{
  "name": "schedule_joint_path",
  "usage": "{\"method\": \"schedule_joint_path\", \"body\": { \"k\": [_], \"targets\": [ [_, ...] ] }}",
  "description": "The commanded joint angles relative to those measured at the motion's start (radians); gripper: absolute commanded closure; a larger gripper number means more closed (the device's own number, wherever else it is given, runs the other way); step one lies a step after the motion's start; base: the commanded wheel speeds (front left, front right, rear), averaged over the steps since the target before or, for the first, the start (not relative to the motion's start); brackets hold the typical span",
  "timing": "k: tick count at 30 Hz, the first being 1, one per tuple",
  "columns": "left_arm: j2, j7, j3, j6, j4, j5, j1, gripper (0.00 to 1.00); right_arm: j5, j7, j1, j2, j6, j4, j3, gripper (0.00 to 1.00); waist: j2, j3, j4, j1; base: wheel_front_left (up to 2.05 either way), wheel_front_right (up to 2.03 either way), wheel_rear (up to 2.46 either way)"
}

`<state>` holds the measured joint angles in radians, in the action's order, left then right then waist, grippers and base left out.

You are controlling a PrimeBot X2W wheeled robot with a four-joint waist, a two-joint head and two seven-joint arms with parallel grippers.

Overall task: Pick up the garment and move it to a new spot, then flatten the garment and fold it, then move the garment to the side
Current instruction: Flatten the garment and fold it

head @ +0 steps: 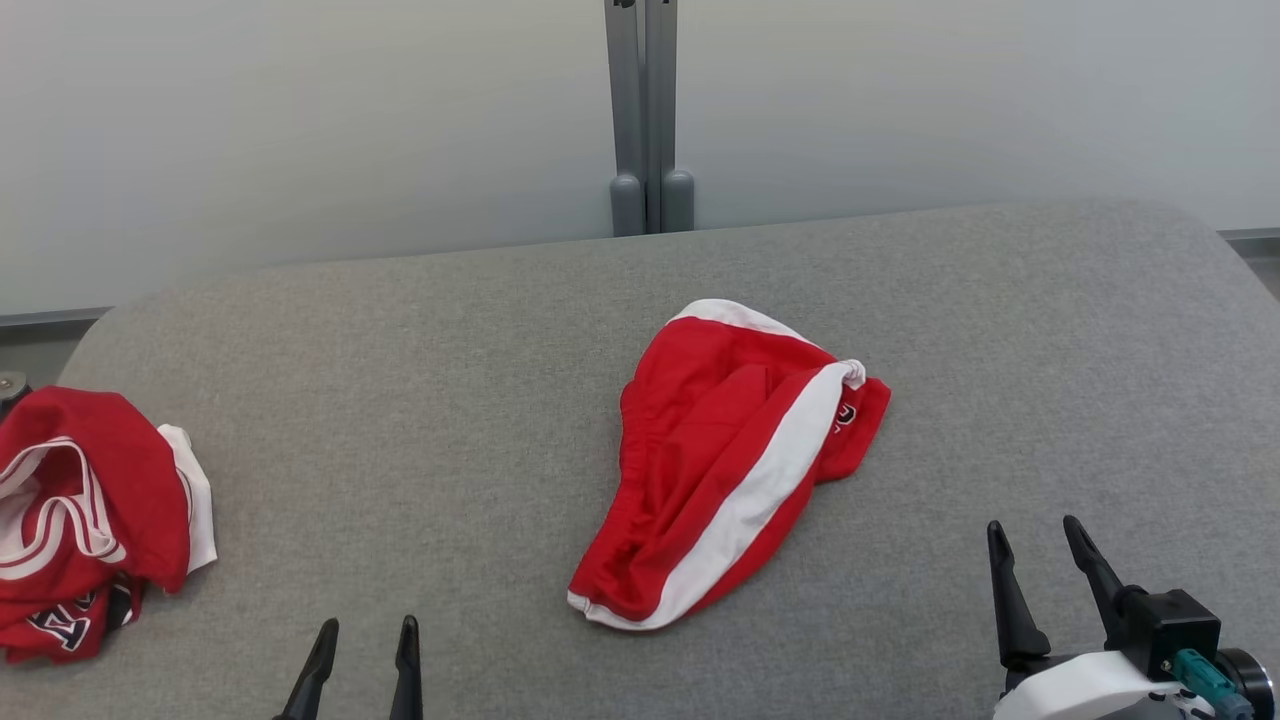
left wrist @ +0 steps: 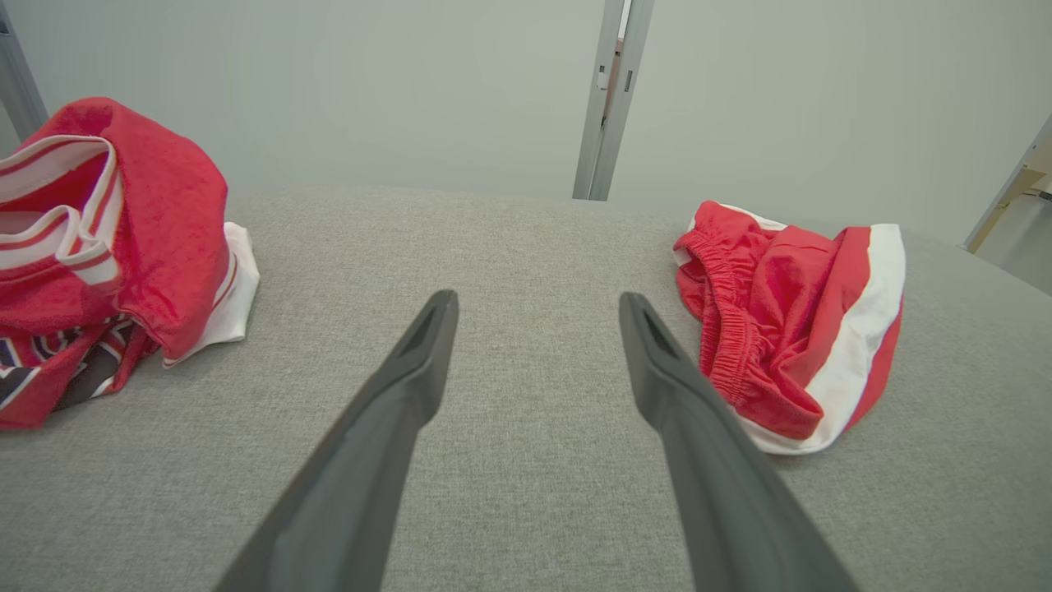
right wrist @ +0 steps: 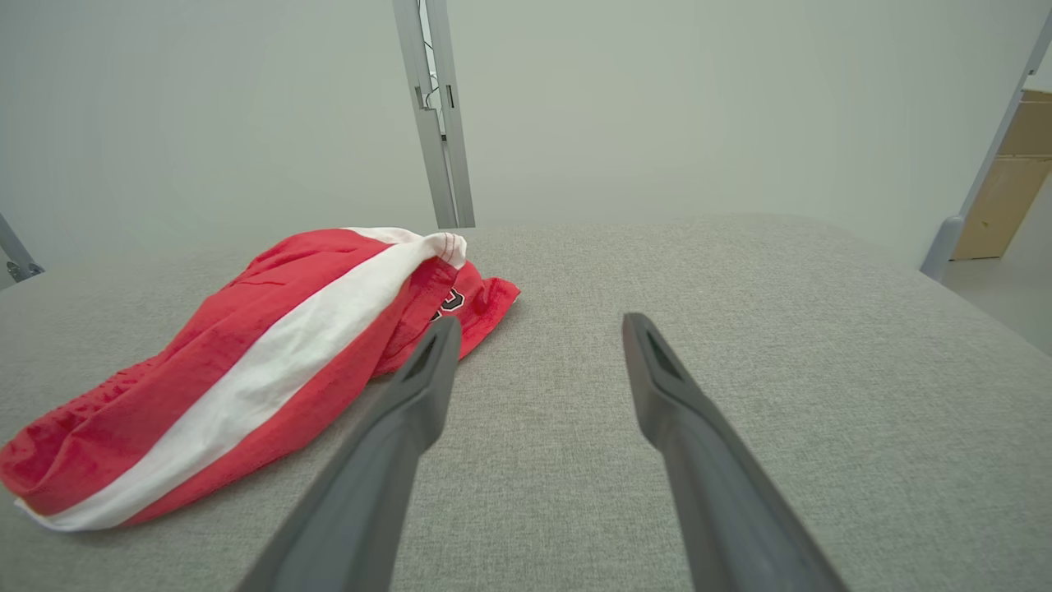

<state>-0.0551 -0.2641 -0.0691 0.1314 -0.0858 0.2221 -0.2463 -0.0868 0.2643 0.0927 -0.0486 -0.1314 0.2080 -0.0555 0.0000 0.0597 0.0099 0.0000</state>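
Observation:
A crumpled pair of red shorts with a white side stripe (head: 725, 460) lies bunched near the middle of the grey table (head: 450, 400). The left wrist view has the shorts (left wrist: 789, 329) at the right, the right wrist view has them (right wrist: 255, 370) at the left. My left gripper (head: 367, 632) stands open at the lower left, apart from the shorts, nothing between its fingers. My right gripper (head: 1035, 538) stands open at the lower right, a little to the right of the shorts and not touching them. Both show open in their wrist views, left (left wrist: 538, 306) and right (right wrist: 538, 327).
A second red and white garment (head: 85, 520) lies heaped at the table's left edge, seen too in the left wrist view (left wrist: 107, 247). A grey metal post (head: 648, 120) stands behind the table against a pale wall. Cardboard boxes stand off to the right.

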Motion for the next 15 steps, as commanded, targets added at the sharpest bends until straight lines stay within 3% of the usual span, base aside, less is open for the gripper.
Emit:
{"method": "schedule_joint_path", "body": {
  "k": [1,10,15],
  "targets": [
    [-0.001,0.0,-0.002,-0.001,0.003,-0.014,-0.012,0.0,-0.006,0.0,0.007,-0.003,0.001,0.003,0.001,0.0,0.0,-0.001,0.001,0.0,0.0,0.0,0.0],
    [-0.003,0.0,-0.025,-0.001,-0.018,-0.039,0.001,0.0,-0.023,0.0,-0.014,-0.003,0.001,0.014,0.006,0.0,0.0,-0.022,0.001,0.0,0.0,0.0,0.0],
    [-0.016,0.0,-0.064,-0.001,-0.092,-0.026,0.041,0.0,-0.075,0.0,-0.073,-0.003,0.001,0.085,0.009,0.0,0.0,-0.048,-0.003,0.0,0.0,0.0,0.0]
  ]
}}
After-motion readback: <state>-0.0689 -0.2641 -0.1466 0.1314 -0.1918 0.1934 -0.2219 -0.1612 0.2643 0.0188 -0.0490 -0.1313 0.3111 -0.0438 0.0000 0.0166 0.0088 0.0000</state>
